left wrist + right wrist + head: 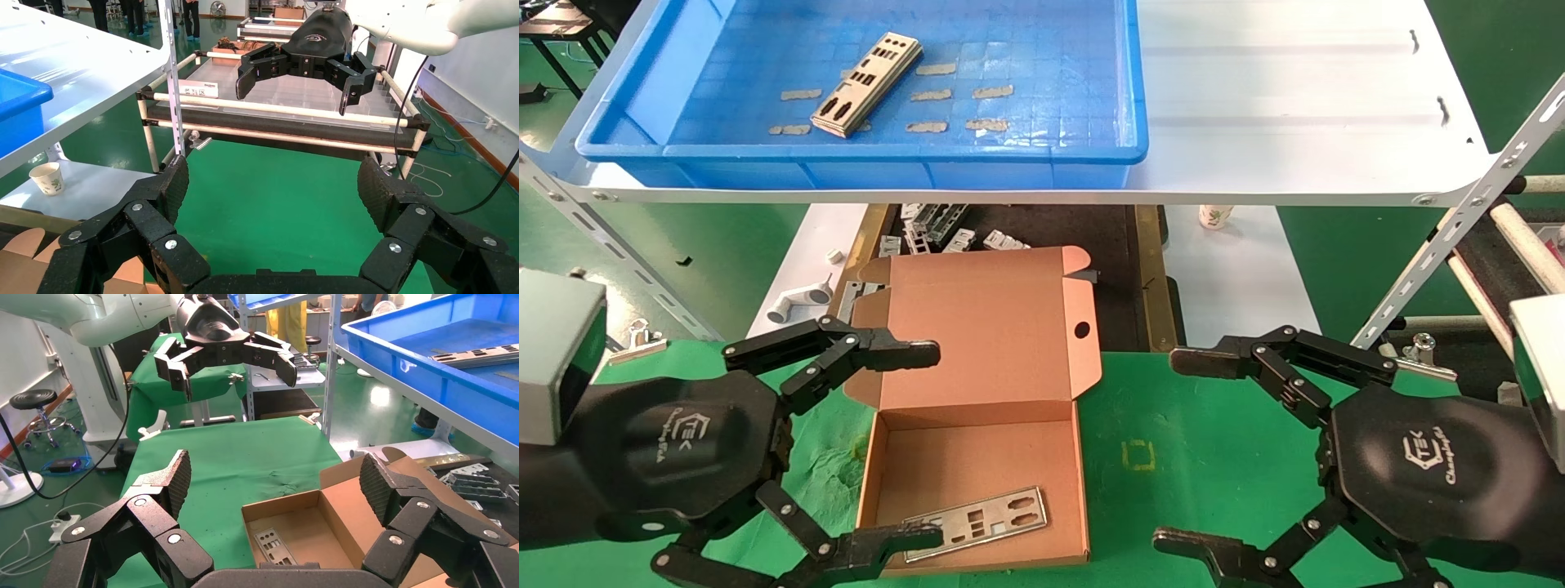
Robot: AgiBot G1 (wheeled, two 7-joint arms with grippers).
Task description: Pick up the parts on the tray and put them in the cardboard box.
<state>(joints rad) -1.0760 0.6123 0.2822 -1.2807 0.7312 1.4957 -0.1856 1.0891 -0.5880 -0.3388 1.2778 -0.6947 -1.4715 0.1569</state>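
A stack of silver-grey punched plates (866, 83) lies in the blue tray (1042, 151) on the white shelf; it also shows in the right wrist view (483, 355). The open cardboard box (977, 384) sits on the green table below, with one plate (977, 520) lying flat on its floor; that plate also shows in the right wrist view (275, 546). My left gripper (919, 445) is open and empty at the box's left side. My right gripper (1185, 449) is open and empty to the right of the box, over the green cloth.
Tan tape strips (993, 91) lie on the tray floor. Grey ribbed brackets (940, 229) lie in a dark bin behind the box. A paper cup (1214, 216) stands under the shelf. A shelf brace (1459, 220) and a roller rack (1524, 245) stand at the right.
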